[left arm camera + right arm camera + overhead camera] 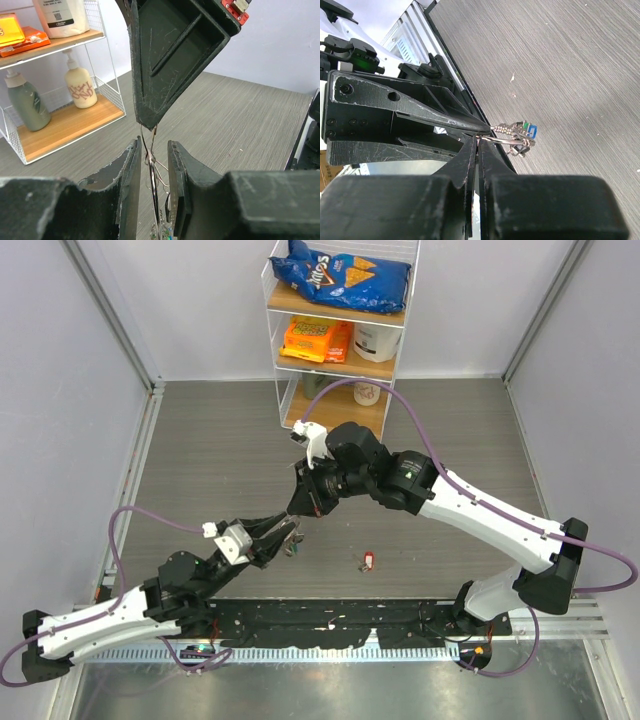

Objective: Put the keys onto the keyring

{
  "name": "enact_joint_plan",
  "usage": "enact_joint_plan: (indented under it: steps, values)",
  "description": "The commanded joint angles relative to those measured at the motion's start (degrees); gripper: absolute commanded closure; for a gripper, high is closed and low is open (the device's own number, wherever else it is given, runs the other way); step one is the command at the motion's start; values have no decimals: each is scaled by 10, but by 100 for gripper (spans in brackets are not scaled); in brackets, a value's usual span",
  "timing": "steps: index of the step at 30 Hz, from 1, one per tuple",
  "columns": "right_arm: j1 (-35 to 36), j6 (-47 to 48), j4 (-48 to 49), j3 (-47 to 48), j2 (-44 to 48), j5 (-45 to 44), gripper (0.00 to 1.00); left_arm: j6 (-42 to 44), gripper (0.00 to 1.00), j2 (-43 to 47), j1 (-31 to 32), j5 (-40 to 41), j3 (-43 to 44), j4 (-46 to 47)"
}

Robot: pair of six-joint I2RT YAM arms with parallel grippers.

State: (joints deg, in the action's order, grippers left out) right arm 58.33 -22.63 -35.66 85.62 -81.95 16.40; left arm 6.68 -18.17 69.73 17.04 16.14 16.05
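The keyring (510, 140) hangs in the air between my two grippers. My right gripper (479, 140) comes down from above and is shut on the ring's top edge; it also shows in the top view (300, 508). In the left wrist view the ring (152, 185) runs edge-on down the gap of my left gripper (152, 145), and the jaws stand apart on either side of it. A green-headed and a blue-headed key (530, 131) dangle on the ring, low between the left jaws (162, 231). A red-headed key (368, 561) lies loose on the table, right of my left gripper (290, 532).
A white wire shelf (340, 330) stands at the back centre with a chips bag, orange snack packs and bottles (80, 87). A black rail (330, 620) runs along the near table edge between the arm bases. Grey walls close in both sides.
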Motion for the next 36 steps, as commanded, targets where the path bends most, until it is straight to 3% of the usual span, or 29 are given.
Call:
enact_joint_plan:
  steps: [1, 19, 36]
  values:
    - [2, -3, 19, 20, 23, -2, 94, 7, 68, 13, 1, -11, -4, 36]
    - [21, -72, 44, 7, 33, -93, 94, 4, 67, 12, 1, 19, -7, 40]
    - [35, -72, 39, 22, 29, -103, 94, 6, 71, 6, 1, 25, -5, 42]
